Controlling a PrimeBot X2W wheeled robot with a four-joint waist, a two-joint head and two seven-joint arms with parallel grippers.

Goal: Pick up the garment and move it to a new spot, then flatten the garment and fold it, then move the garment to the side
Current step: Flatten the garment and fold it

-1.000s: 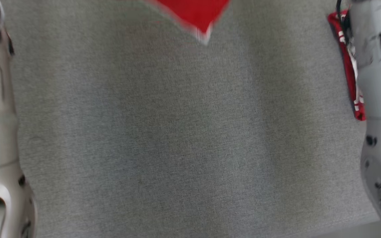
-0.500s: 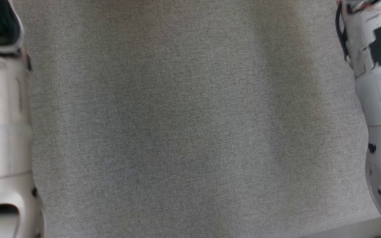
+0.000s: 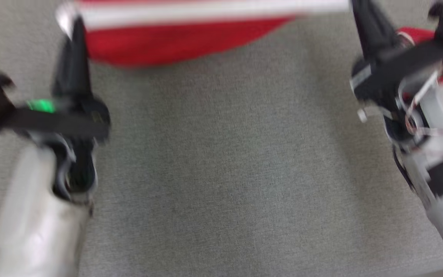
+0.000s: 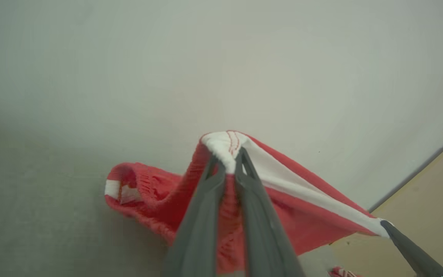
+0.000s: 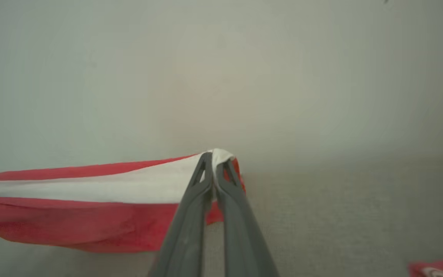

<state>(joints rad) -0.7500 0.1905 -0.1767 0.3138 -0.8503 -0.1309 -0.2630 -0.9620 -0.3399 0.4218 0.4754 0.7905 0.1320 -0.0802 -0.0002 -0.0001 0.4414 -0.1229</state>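
Left gripper (image 4: 227, 163) pinches one end of the white band (image 4: 221, 146); right gripper (image 5: 214, 161) is pressed shut on the other end. Between them the garment (image 3: 175, 42) is stretched taut along the band, its red body sagging below the tips over the grey surface (image 3: 221, 173). Half a second back the head view had forearms only; now grippers and cloth are in it, though the camera may have shifted. Likely swinging in to lay flat.

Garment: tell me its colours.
The garment is red with a white band, clearest in the right wrist view.
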